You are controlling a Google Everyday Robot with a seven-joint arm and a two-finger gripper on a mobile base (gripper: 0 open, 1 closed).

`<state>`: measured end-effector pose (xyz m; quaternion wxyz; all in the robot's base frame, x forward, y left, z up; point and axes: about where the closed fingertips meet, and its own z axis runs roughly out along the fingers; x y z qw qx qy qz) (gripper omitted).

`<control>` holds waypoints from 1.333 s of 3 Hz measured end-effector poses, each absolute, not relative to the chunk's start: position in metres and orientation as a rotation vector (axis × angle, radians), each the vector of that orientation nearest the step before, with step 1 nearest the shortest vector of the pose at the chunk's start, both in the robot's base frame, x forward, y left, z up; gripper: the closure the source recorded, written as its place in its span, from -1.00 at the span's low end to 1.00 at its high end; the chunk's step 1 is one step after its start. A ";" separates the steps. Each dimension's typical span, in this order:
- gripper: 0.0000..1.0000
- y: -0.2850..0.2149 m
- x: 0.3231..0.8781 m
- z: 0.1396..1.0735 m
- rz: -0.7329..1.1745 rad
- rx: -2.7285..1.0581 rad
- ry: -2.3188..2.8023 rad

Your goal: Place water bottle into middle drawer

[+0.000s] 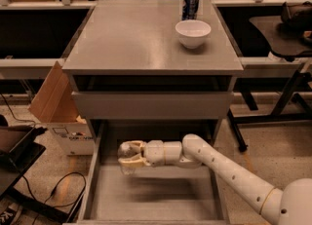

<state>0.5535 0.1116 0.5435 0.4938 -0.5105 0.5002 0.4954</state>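
Currently, gripper [127, 152] is clamping bottle [127, 167] over drawer [165, 197], below bench's [126, 39] front-left corner; next move is lowering, then releasing.

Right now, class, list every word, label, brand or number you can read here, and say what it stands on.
Nothing reads clearly.
On the cardboard box: dark print, too blurred to read.
On the blue can: markings too small to read.
On the water bottle, held in the hand over the middle drawer: no print can be made out.
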 end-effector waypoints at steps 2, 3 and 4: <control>1.00 0.115 0.547 0.510 1.275 -1.321 1.181; 1.00 0.123 0.544 0.498 1.303 -1.356 1.206; 1.00 0.130 0.539 0.488 1.321 -1.367 1.223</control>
